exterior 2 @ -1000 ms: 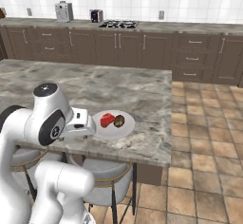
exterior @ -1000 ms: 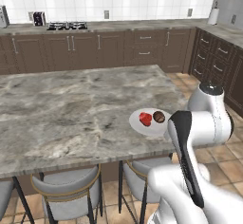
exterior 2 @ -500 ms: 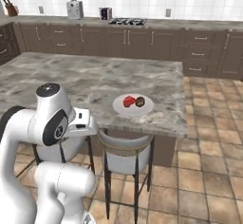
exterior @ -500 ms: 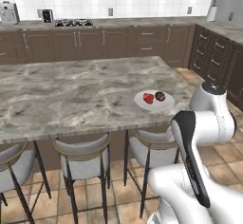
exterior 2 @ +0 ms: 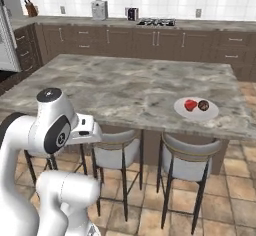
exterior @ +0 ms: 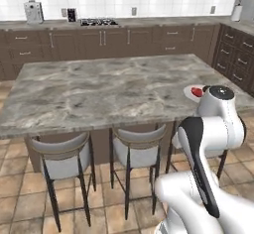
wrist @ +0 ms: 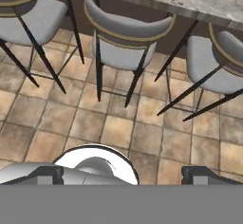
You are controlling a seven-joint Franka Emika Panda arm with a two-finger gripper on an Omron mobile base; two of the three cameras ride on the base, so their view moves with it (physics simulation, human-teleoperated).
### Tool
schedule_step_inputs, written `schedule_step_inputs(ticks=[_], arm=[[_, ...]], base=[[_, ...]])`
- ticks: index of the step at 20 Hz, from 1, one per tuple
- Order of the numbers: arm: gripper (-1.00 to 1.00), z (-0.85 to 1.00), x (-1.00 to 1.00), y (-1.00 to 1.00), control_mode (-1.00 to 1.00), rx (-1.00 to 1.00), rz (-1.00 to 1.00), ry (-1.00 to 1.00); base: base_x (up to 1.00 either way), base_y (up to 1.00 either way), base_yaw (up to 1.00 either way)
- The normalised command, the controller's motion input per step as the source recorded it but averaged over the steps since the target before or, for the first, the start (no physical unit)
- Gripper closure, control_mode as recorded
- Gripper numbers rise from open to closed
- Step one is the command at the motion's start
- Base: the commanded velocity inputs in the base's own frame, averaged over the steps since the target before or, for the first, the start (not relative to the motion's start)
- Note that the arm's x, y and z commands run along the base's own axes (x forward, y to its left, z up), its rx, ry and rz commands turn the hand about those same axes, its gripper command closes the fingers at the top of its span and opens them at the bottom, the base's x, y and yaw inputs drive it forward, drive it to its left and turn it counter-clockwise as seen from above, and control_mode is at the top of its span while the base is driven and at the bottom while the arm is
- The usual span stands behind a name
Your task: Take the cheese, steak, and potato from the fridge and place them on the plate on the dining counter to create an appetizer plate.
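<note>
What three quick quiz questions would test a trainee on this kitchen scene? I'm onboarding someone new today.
1. True or false: the plate holds the steak and the potato.
2. Which task food is missing from the plate? A cheese, B steak, C potato.
3. Fill in: the gripper is ____ and faces the stools.

Key: 1 false; 2 C; 3 open.
</note>
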Motion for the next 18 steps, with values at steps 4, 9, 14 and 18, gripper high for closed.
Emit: schedule_step_inputs(ticks=[4,9,14,18], arm=[[-1.0,0.0,0.0,0.0,1.0,0.0,0.0,0.0],[-1.0,0.0,0.0,0.0,1.0,0.0,0.0,0.0],[-1.0,0.0,0.0,0.0,1.0,0.0,0.0,0.0],[-1.0,0.0,0.0,0.0,1.0,0.0,0.0,0.0]], base=[[-0.24,1.0,0.03],[-0.05,1.0,0.04],[0.03,1.0,0.07],[0.26,1.0,0.16]])
